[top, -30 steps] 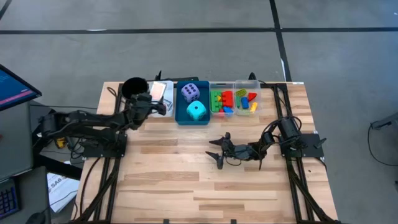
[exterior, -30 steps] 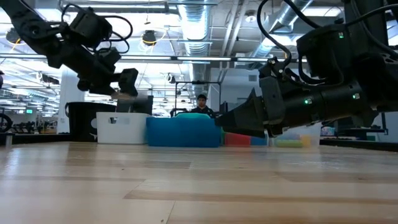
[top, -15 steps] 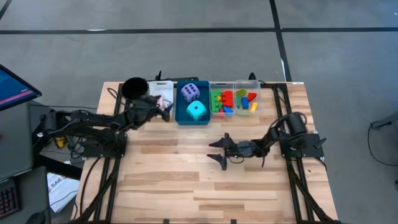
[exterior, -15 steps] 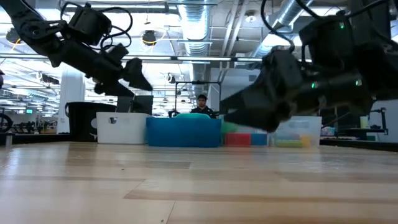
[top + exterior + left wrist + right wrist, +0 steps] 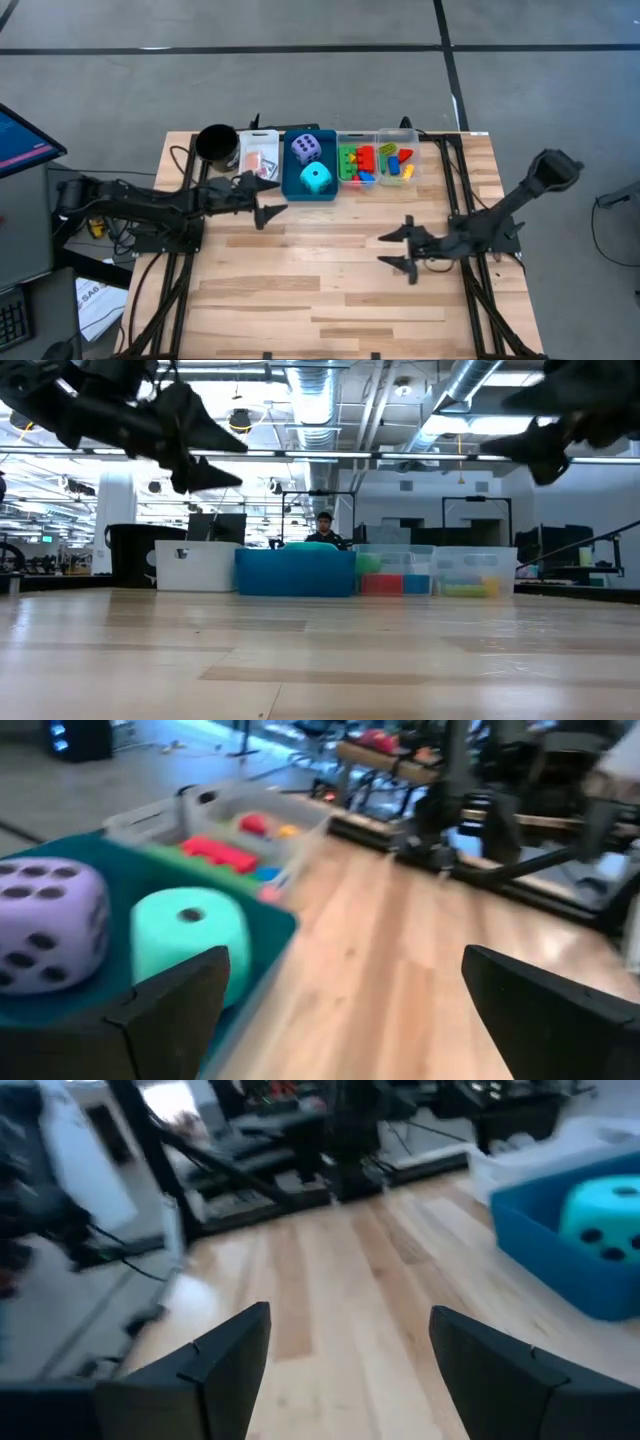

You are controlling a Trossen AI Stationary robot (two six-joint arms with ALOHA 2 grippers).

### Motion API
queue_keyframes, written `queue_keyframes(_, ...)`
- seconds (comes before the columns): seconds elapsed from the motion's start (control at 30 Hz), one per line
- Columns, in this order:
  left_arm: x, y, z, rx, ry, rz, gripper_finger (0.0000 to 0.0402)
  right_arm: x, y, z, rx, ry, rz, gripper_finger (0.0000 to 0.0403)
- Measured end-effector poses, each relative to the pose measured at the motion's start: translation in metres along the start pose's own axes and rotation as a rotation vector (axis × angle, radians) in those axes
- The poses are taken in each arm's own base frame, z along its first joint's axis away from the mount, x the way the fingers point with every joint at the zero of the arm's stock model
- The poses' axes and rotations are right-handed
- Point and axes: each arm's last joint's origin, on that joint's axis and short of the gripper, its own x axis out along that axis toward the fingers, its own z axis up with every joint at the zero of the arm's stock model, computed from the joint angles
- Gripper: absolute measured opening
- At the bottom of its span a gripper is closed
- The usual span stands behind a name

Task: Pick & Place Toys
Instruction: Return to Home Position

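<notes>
- Now, no toy lies on the bare table [image 5: 330,300]: purple die [image 5: 306,148] and cyan die [image 5: 316,178] in the blue bin [image 5: 290,190], bricks [image 5: 362,162] in 2 clear bins [image 5: 397,131], cards [image 5: 260,160] in the white bin [image 5: 247,140], all along the far edge.
- The left gripper [image 5: 268,196] is spread wide and empty, just beside the blue bin's near corner; it is the nearer arm.
- The right gripper [image 5: 393,250] is spread and empty, well apart from the bins, planks all round.
- Judgement: retreat path looks free.

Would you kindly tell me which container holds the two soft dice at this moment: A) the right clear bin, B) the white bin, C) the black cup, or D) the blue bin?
D: in the high view the purple die and the cyan die both sit inside the blue bin.
</notes>
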Motion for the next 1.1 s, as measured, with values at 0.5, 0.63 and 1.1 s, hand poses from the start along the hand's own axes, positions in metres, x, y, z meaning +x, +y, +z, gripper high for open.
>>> queue_keyframes(0.5,-0.031,-0.038,-0.003,0.045,0.046,-0.232,0.0392,0.005,-0.026,-0.014,-0.018,0.017,0.214,0.0265)
queue_keyframes(0.63,-0.037,-0.046,0.000,0.048,0.022,-0.289,0.0392,0.008,-0.034,-0.016,-0.022,-0.056,0.314,0.0252)
queue_keyframes(1.1,-0.045,-0.051,0.000,0.018,0.025,-0.335,0.0392,0.018,-0.056,-0.038,0.154,0.079,0.175,0.0229)
